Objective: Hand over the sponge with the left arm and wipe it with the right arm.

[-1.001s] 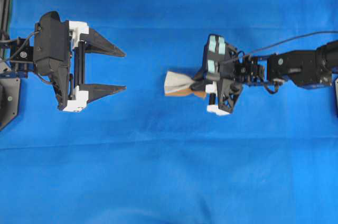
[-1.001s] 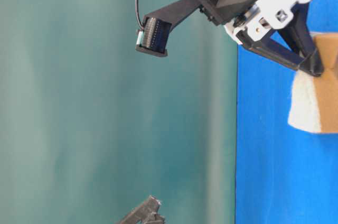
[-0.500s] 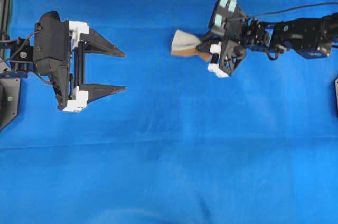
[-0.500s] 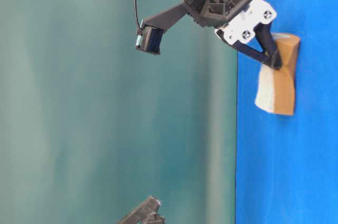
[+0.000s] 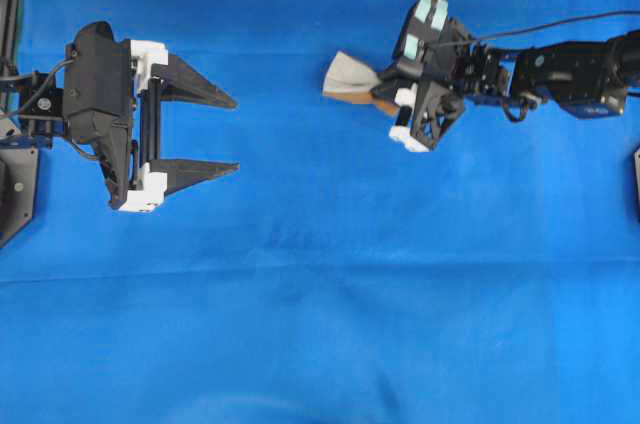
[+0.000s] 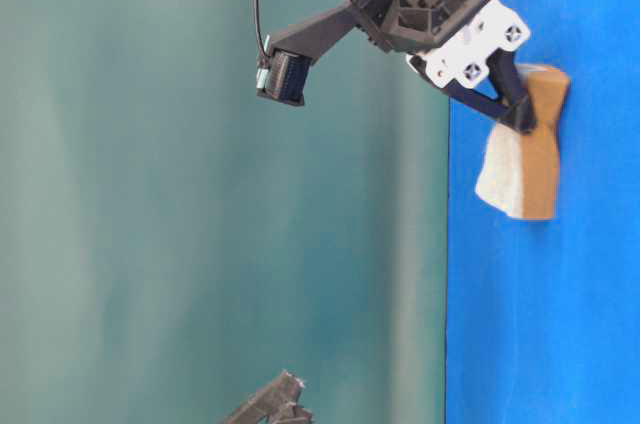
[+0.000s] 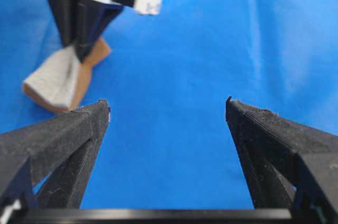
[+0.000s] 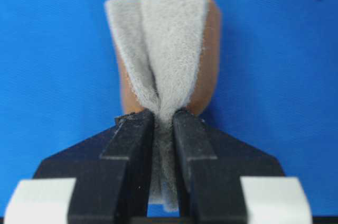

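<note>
The sponge [image 5: 348, 78], a pale grey scouring face over an orange-brown layer, is pinched and squeezed to a waist at one end by my right gripper [image 5: 380, 94], which is shut on it. In the right wrist view the sponge [image 8: 169, 44] bulges out beyond the closed fingertips [image 8: 132, 129]. From table level the sponge [image 6: 525, 159] lies against the blue cloth [image 6: 540, 324]. My left gripper [image 5: 237, 134] stands wide open and empty at the left, well apart from the sponge. Its wrist view shows the sponge [image 7: 58, 76] far off, beyond the left fingertip [image 7: 95, 115].
Blue cloth [image 5: 320, 294] covers the whole table, with a faint crease running across it. A black base plate [image 5: 15, 184] sits at the left edge. A cable [image 5: 560, 24] trails from the right arm. A teal backdrop [image 6: 200, 244] fills the table-level view.
My right gripper has carried the sponge toward the top of the overhead view, then barely shifted. The left arm has stayed still and open.
</note>
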Robot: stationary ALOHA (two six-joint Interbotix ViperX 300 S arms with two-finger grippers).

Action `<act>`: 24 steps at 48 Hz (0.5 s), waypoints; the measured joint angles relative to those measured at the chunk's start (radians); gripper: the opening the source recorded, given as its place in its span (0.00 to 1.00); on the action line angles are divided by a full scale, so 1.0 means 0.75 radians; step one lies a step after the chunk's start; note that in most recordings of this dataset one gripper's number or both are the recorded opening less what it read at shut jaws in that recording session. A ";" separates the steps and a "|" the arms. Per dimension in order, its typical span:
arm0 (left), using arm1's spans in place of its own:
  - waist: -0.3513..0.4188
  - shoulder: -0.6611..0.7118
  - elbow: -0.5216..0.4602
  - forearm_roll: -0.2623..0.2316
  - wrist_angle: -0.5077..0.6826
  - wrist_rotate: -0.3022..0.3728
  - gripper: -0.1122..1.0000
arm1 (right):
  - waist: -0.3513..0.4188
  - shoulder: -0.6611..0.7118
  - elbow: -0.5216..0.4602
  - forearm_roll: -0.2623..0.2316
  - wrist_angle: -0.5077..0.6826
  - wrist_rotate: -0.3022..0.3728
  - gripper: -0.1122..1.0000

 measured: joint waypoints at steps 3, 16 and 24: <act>0.000 0.000 0.000 0.000 0.000 0.000 0.89 | 0.047 0.000 0.002 0.025 0.000 0.000 0.24; 0.000 0.000 0.000 0.000 -0.002 0.000 0.89 | 0.358 0.000 -0.008 0.162 0.002 0.000 0.24; 0.000 0.000 0.000 0.000 0.000 -0.004 0.89 | 0.501 0.002 -0.029 0.205 0.008 0.002 0.24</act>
